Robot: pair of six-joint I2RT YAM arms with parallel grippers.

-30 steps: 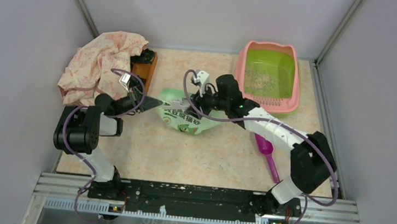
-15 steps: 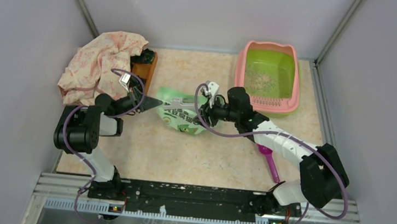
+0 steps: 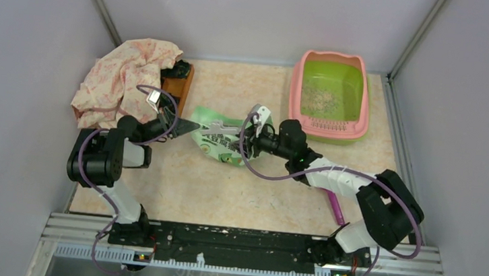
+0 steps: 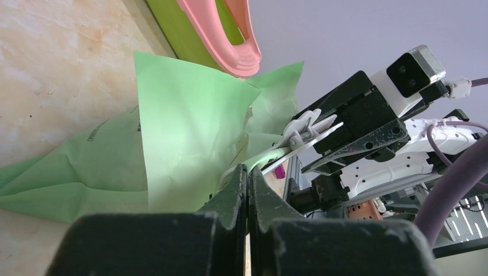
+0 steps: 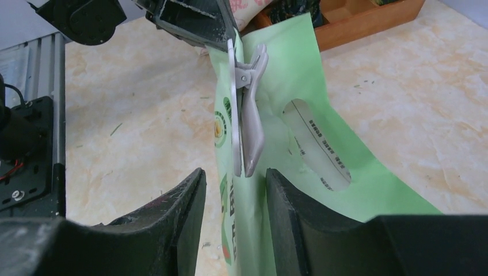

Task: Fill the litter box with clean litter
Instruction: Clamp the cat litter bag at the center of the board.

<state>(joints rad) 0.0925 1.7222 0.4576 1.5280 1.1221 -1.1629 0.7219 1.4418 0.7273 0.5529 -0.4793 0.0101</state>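
Beige marbled table (image 3: 223, 190), grey walls on 3 sides. The litter box (image 3: 296, 89) sits at the far right corner. Only a thin scatter of clean litter (image 3: 320, 99) lies in its green basin, so filling looks barely begun.

The green bag (image 3: 223, 151) lies mid-table, well apart from the box, its mouth closed by 1 white clip (image 5: 248, 132). The left gripper (image 4: 247, 172) has its fingers pinched together on the bag's top edge beside the clip, probably to hold the mouth upright and steady. The right gripper (image 5: 235, 172) straddles the clip, fingers (image 5: 184, 201) apart and not visibly touching it, probably lined up to squeeze the clip off.

The purple scoop (image 3: 337, 204) lies under the right arm, unused.
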